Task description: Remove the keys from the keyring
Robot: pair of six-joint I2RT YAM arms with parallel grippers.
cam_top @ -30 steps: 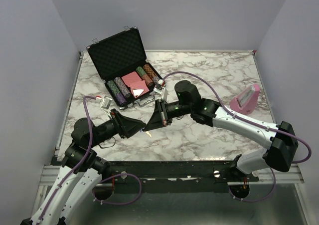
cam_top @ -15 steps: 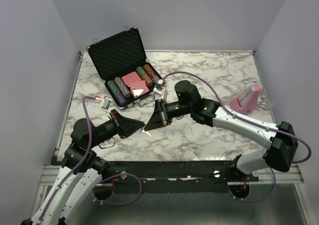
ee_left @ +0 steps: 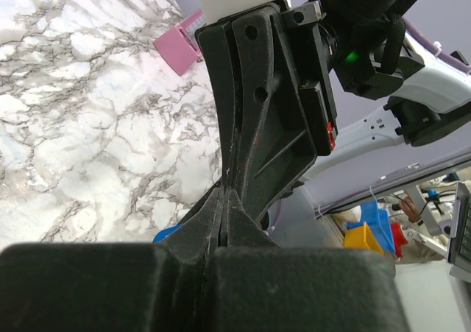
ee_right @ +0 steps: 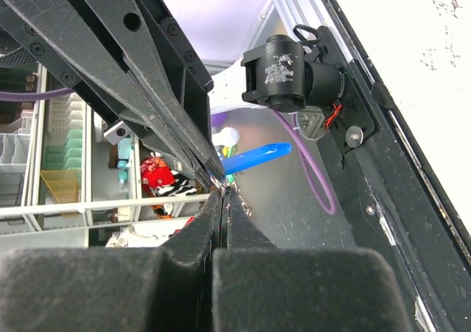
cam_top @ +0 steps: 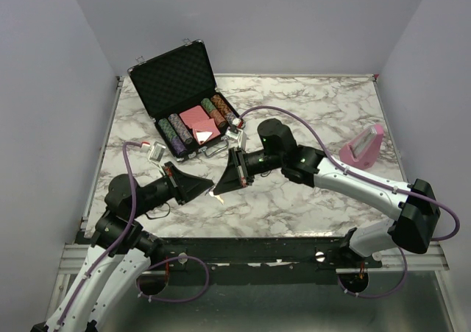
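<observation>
The keys (ee_right: 221, 182) are a tiny silvery bunch held well above the marble table (cam_top: 309, 199), with a bright blue piece (ee_right: 257, 157) sticking out sideways. My left gripper (cam_top: 209, 193) and right gripper (cam_top: 218, 191) meet tip to tip at the bunch. In the right wrist view my right gripper (ee_right: 223, 193) is shut, with silvery metal glinting at its tips. The left fingers (ee_right: 158, 104) close on the same spot. The left wrist view shows my left gripper (ee_left: 224, 193) shut and the blue piece (ee_left: 165, 234) just beside it. Most of the bunch and the keyring are hidden by the fingers.
An open black case (cam_top: 184, 96) with poker chips and cards lies at the back left of the table. A pink object (cam_top: 362, 146) stands at the right. The table's front edge (cam_top: 257, 236) runs just below the grippers.
My left gripper's jaws have closed at the bunch. Both arms have stayed nearly where they were, and the right gripper stayed shut.
</observation>
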